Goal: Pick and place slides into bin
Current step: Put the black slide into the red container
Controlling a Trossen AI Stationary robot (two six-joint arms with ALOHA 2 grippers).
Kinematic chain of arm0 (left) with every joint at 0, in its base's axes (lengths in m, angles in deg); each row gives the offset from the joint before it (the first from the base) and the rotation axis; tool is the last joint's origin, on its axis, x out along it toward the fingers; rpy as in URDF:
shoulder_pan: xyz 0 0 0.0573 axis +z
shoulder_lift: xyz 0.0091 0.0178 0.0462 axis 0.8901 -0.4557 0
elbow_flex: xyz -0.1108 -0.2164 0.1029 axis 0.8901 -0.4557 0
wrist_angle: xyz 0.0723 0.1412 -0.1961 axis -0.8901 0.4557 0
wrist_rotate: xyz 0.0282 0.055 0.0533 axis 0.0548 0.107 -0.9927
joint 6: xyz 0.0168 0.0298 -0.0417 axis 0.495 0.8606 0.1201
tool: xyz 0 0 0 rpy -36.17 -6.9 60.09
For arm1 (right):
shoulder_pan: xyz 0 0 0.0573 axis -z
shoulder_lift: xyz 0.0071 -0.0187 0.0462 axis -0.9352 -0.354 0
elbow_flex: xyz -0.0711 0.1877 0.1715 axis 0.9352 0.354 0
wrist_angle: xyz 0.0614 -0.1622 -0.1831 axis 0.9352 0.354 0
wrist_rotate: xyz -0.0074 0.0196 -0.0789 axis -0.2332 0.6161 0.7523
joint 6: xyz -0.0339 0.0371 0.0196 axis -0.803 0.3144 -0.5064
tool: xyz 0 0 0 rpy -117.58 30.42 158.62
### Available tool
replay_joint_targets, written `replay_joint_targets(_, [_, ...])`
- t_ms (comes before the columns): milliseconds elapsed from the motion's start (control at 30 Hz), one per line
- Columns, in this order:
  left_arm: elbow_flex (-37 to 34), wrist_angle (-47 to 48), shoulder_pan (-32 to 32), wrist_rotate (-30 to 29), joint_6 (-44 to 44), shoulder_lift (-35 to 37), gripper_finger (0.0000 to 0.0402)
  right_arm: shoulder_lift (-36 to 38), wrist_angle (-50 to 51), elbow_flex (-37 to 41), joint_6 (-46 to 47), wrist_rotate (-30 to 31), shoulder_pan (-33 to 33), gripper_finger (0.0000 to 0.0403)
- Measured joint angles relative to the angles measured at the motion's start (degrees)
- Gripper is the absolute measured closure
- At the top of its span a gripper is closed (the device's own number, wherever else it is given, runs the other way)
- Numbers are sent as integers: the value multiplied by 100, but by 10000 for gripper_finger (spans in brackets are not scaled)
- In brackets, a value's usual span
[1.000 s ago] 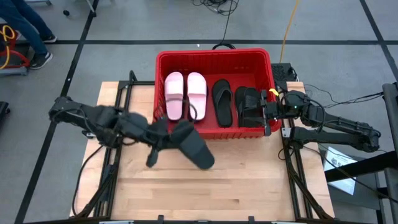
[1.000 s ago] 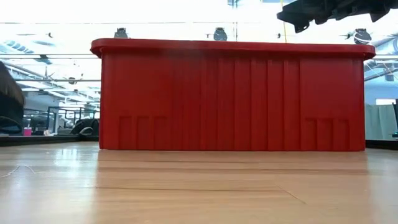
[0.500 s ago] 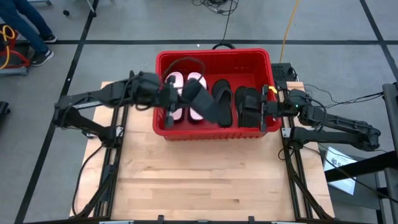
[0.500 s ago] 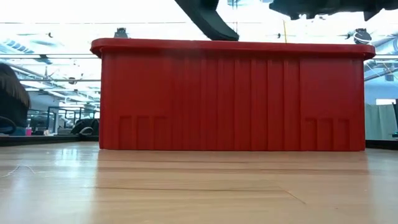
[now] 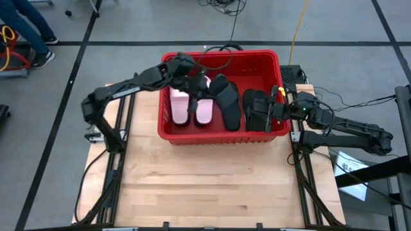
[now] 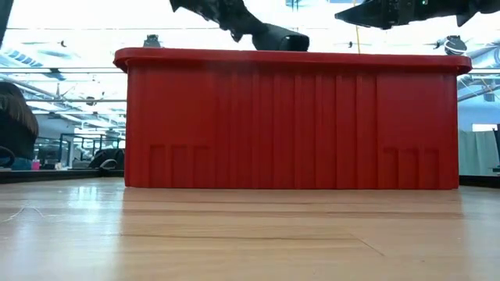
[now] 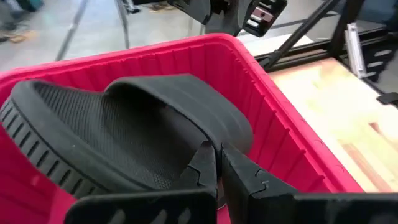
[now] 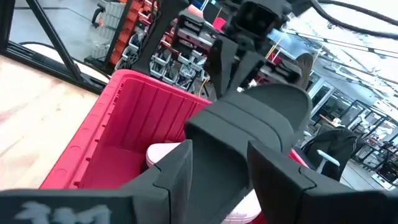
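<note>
The red bin (image 5: 168, 131) stands at the table's far middle. In it lie a pale pink pair (image 5: 189, 108) and a black flip-flop (image 5: 231, 114). My left gripper (image 5: 204, 82) is over the bin's middle, shut on a black band slide (image 5: 223, 93), which also shows in the left wrist view (image 7: 124, 130) and above the rim in the low view (image 6: 277, 37). My right gripper (image 5: 273, 110) is at the bin's right wall, part open over another black slide (image 5: 257, 110). My left gripper pinches the slide's side edge beside the band (image 7: 202, 149) between its two fingers. The fingers come from the table's left, slanting down. The slide is tilted and lifted clear over the bin. My right gripper has nothing between its fingers. The fingers come about level from the table's right.
The wooden table has free room in front of the bin (image 5: 205, 179). A person's legs (image 5: 29, 29) show on the floor at the far left. Cables lie behind the bin (image 5: 225, 9).
My left gripper has carried its black slide from above the table in front of the bin, toward the far edge, over the rim to above the bin's middle. The slide has turned about on the way. My right gripper has kept almost still.
</note>
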Motion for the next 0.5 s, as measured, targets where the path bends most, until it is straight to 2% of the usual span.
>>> replay_joint_targets(133, [827,646,210,464,344,-640,401,0,2,0,-2,96,0,259])
replay_joint_targets(267, [1603,1331,369,916,748,-1357,401,0,28,0,-51,578,0,259])
replay_joint_targets(500, [2349,1744,401,1079,1365,-2308,401,0,88,0,-282,1297,0,259])
